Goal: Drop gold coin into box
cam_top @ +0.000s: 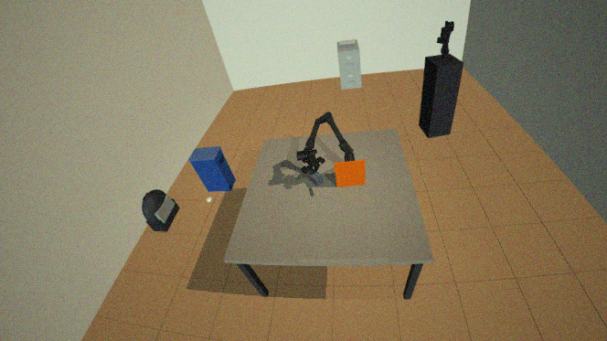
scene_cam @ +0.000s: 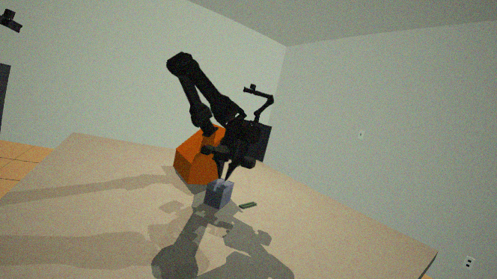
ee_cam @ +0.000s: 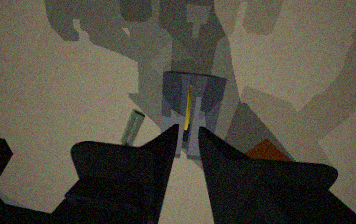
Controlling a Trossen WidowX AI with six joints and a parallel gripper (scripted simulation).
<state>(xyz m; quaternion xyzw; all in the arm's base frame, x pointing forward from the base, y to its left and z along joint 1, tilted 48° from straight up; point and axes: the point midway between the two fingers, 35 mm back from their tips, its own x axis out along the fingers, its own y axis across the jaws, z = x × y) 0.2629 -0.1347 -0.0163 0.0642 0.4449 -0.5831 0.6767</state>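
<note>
Black and slightly parted, the pincer (cam_top: 312, 171) (scene_cam: 222, 179) (ee_cam: 188, 129) stands over the box (cam_top: 316, 178) (scene_cam: 212, 197) (ee_cam: 172, 91) with a narrow gap between its tips and nothing gripped. The gold coin (ee_cam: 188, 112) shows as a thin upright sliver at the slot; how deep it sits is hard to tell (the light is poor). The release seems under way: the arm should keep the wrist steady, part the tips evenly and lift straight up, lest a sideways brush jam the coin. Beyond, the green holder (cam_top: 312, 192) (scene_cam: 248, 205) (ee_cam: 132, 129) lies beside the box.
</note>
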